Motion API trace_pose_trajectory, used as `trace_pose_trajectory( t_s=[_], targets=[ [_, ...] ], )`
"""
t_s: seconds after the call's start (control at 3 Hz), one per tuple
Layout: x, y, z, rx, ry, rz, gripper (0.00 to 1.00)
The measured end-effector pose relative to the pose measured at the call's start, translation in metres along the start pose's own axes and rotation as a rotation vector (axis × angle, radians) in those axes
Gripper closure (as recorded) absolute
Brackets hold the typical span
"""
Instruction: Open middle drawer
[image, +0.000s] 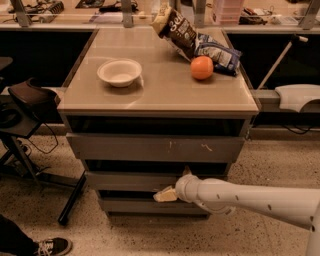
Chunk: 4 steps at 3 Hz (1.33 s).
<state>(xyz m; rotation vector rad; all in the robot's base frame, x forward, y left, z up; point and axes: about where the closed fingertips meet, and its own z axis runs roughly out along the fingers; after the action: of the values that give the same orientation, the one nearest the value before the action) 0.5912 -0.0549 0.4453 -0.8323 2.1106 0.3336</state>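
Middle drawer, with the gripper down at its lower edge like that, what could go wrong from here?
The gripper sits at the bottom edge of the middle drawer, whose front shows no handle, so it may slip off. It is also close to the bottom drawer and might drag that instead. A jolt could set the orange rolling.

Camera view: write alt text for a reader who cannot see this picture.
A white robot arm reaches in from the right, its pincer at the front of the middle drawer of a grey three-drawer cabinet. On top sit a white bowl, an orange and two snack bags.
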Motion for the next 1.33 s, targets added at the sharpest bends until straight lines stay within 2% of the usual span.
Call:
trace_pose_trajectory(
  t_s=[0.33,0.67,1.0,1.33],
  targets=[
    [0.004,-0.033,0.036,0.132,0.013,-0.017,0.00],
    [-0.002,-0.042,0.038,0.180,0.002,-0.026,0.00],
    [-0.002,-0.042,0.038,0.179,0.002,-0.026,0.00],
    [0.005,-0.038,0.046,0.205,0.020,-0.120,0.00]
  ],
)
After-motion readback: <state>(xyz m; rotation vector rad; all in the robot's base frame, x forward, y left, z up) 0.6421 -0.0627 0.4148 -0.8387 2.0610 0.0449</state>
